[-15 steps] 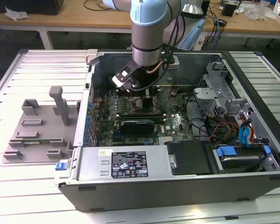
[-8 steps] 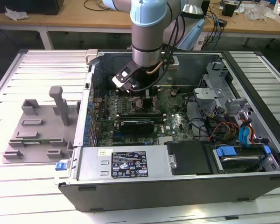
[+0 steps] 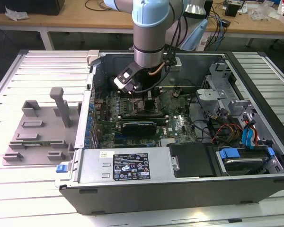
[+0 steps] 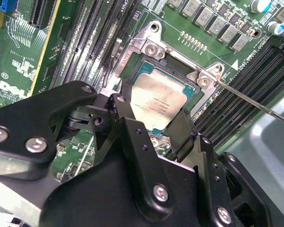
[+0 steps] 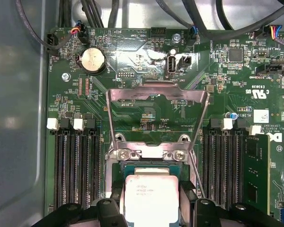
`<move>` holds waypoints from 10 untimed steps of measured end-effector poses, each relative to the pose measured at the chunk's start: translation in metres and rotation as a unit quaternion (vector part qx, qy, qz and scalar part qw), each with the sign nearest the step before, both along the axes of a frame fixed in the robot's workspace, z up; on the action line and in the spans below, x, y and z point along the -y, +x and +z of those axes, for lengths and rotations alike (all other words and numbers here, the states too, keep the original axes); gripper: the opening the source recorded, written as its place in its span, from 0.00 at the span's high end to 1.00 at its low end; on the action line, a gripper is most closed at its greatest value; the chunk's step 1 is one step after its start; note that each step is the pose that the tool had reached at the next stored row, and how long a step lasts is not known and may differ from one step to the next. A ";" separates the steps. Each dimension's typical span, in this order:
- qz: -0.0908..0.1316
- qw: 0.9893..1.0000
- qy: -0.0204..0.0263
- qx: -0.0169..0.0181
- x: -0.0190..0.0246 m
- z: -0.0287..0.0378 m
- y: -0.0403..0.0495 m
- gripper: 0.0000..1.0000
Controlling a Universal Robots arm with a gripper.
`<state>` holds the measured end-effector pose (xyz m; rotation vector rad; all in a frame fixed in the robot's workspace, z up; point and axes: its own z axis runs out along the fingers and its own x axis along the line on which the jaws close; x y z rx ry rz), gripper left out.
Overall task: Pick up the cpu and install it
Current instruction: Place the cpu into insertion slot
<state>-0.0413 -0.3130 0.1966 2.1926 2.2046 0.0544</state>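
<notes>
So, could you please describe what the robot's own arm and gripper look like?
The arm is a silver-grey cylinder with pale blue joint caps. At its wrist are a small white-and-black block and a looping copper-coloured cable. The gripper is matte black, built of angular jointed links studded with silver screws.

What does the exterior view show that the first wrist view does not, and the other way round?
Exterior view: the whole open computer case, the arm reaching down into it, and a grey fixture on the table beside the case. First wrist view: the cpu in the socket between the gripper's fingers, the raised load plate, a coin cell. Both: the green motherboard.
</notes>
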 end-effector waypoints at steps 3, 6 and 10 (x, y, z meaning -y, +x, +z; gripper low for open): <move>0.000 1.000 0.000 0.000 0.0000 -0.0002 0.0000 0.45; 0.000 1.000 0.000 0.000 0.0000 0.0217 0.0000 0.38; 0.000 1.000 0.000 0.000 0.0000 0.0287 0.0000 0.82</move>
